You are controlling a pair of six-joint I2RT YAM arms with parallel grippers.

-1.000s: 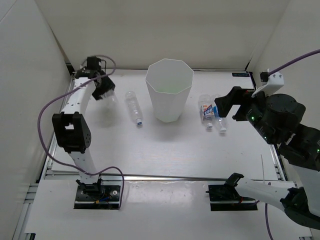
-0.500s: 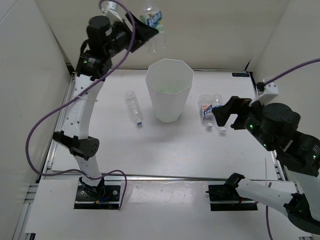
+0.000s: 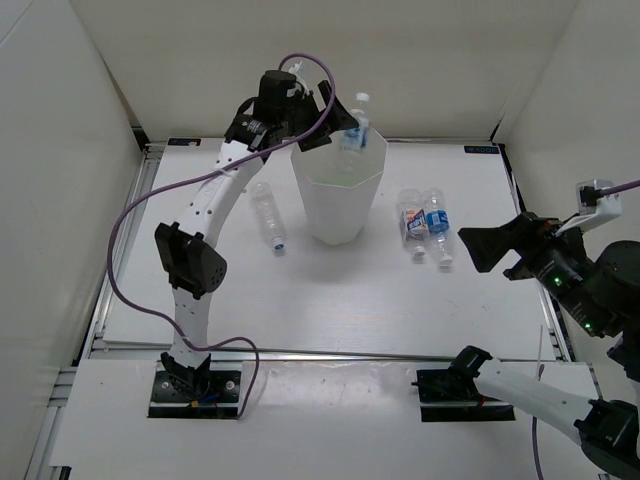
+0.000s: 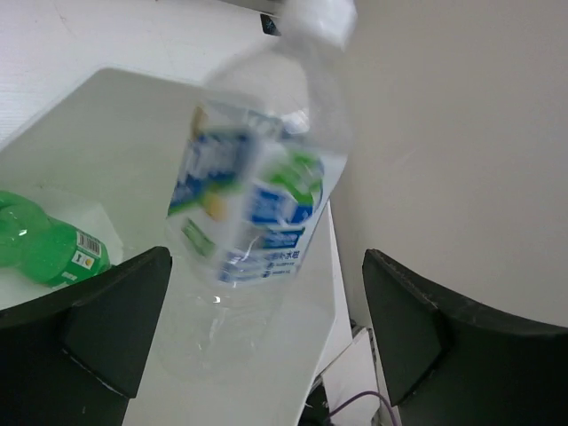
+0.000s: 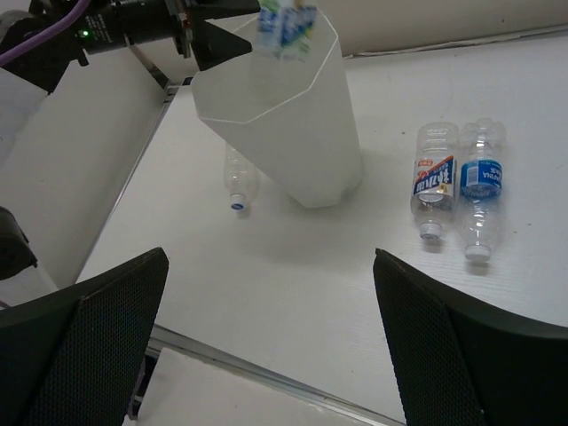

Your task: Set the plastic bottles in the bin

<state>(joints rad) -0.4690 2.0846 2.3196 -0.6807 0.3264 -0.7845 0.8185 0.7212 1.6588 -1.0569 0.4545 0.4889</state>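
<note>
Blurred bottle (image 5: 286, 19) over bin (image 5: 293, 133) rim; bottle pair (image 5: 432, 182) lying R, single bottle (image 5: 238, 173) L.

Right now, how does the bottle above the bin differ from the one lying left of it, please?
The bottle above the bin is cap-up in midair; the bottle left of it lies flat on the table. The first has a blue-green-white label; the second looks unlabelled. Both are clear; the first is white-capped, the second blue-capped.

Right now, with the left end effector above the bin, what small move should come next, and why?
Likely swing the left end effector back toward the bottle lying left of the bin. Its fingers stand wide, touching nothing. The labelled bottle between them looks blurred over the mouth of the bin, apparently released.
</note>
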